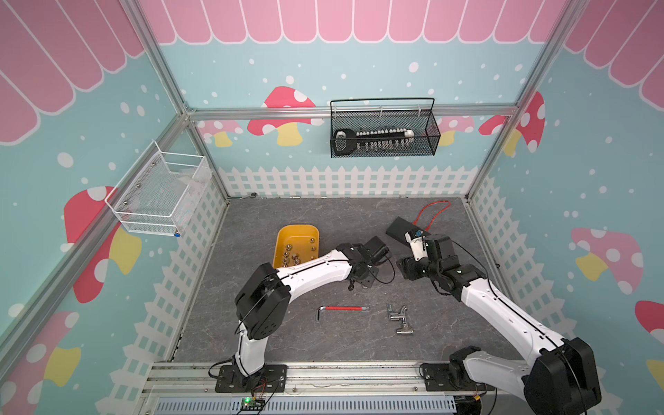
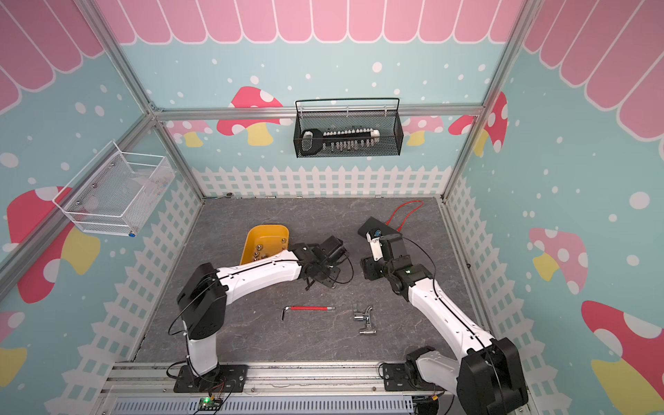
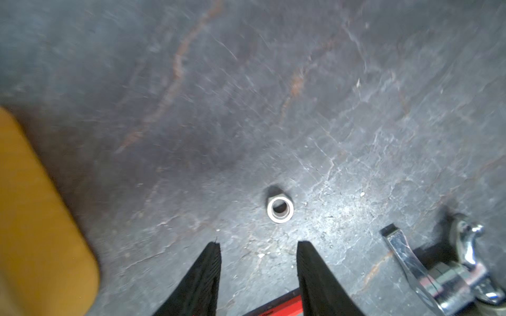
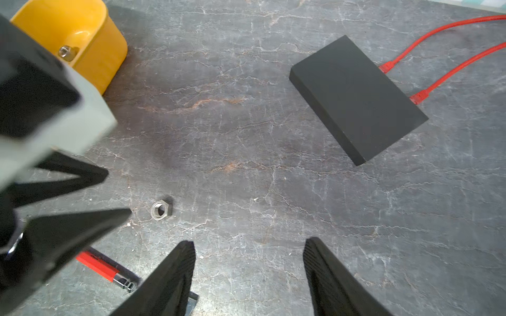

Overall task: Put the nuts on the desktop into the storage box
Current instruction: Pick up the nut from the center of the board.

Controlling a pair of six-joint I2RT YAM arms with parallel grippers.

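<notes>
Left hand [image 3: 258, 243] and right hand [image 4: 250, 240], both part-open and empty, over the counter [image 1: 323, 215]. One loose nut [image 3: 280, 209] lies just ahead of the left hand; other nuts [image 1: 287, 247] lie in the storage box [image 1: 295, 233].

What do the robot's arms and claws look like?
Both arms, the left arm and right arm, have smooth white shells with chunky black joints and thin black cables running along them. Each claw, the left claw and right claw, has two black pointed fingers with ribbed insides.
</notes>
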